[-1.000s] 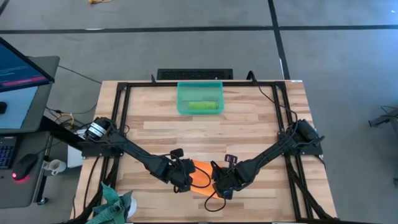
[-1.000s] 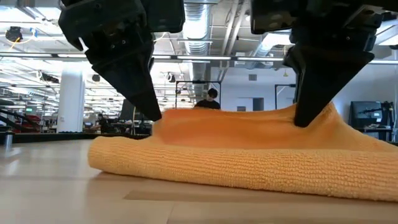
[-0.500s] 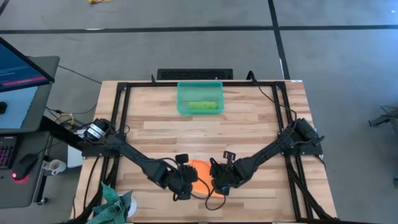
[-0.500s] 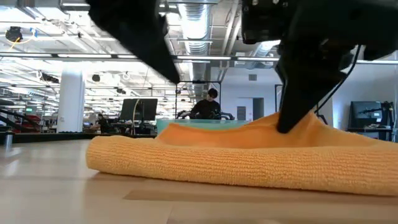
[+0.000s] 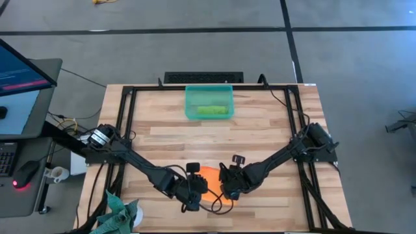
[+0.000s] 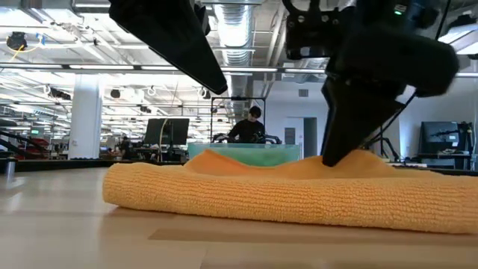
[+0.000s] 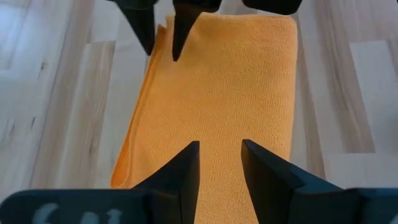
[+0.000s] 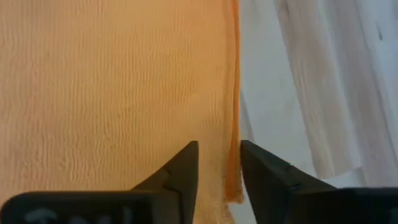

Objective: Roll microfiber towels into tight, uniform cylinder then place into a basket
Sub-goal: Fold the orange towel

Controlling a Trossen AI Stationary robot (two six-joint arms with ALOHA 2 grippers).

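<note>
Hovering part-open, both grippers' fingers (image 7: 186,165) hold nothing above orange towel (image 7: 230,93).

Towel (image 5: 209,176) bright orange, fine ribbed weave; rolled towel (image 5: 211,111) lime green; basket (image 5: 191,104) translucent teal-green; table (image 5: 260,123) pale wood planks; arms dark.

Bare table (image 5: 260,133) mid-frame gives open passage toward basket (image 5: 208,102) at upper centre. Lower centre crowded: both arms converge over orange towel (image 5: 209,176).
</note>
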